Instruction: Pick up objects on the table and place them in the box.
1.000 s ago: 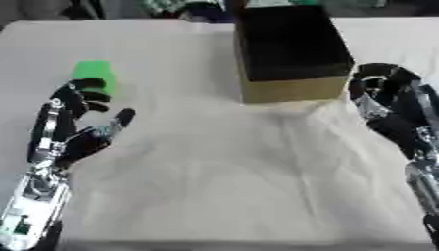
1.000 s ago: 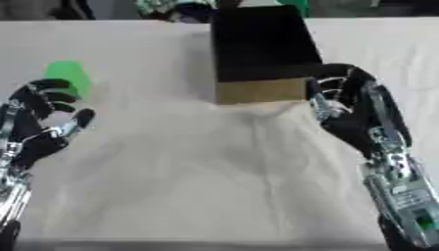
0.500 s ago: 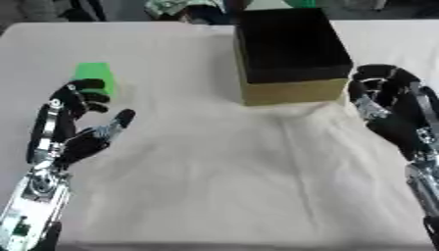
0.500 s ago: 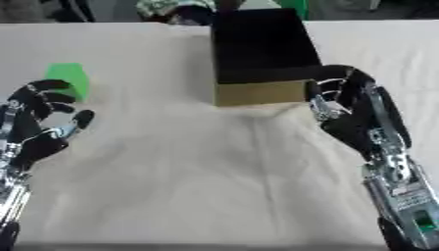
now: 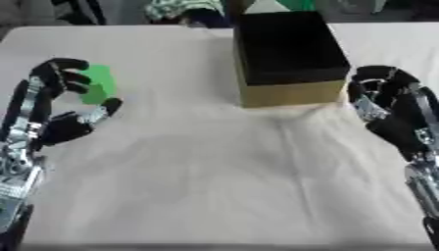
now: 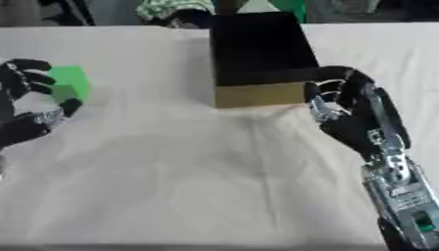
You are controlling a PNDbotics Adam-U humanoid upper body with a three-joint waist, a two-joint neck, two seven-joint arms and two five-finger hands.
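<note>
A green block (image 5: 99, 83) lies on the white cloth at the left. My left hand (image 5: 53, 128) hovers near it, well above the table, curved fingers (image 5: 61, 72) and thumb (image 5: 105, 109) apart. An open box (image 5: 287, 93), dark inside with a tan front wall, stands at the back centre. My right hand (image 6: 356, 125) hovers at the box's front right corner with relaxed, bent fingers (image 6: 336, 81) that hold nothing.
A wrinkled white cloth (image 5: 223, 176) covers the table. Green and dark clutter (image 5: 180, 10) sits past the far edge behind the box.
My left hand has moved up and to the left, and its fingers now hover higher than the green block. The right hand and the box have stayed put.
</note>
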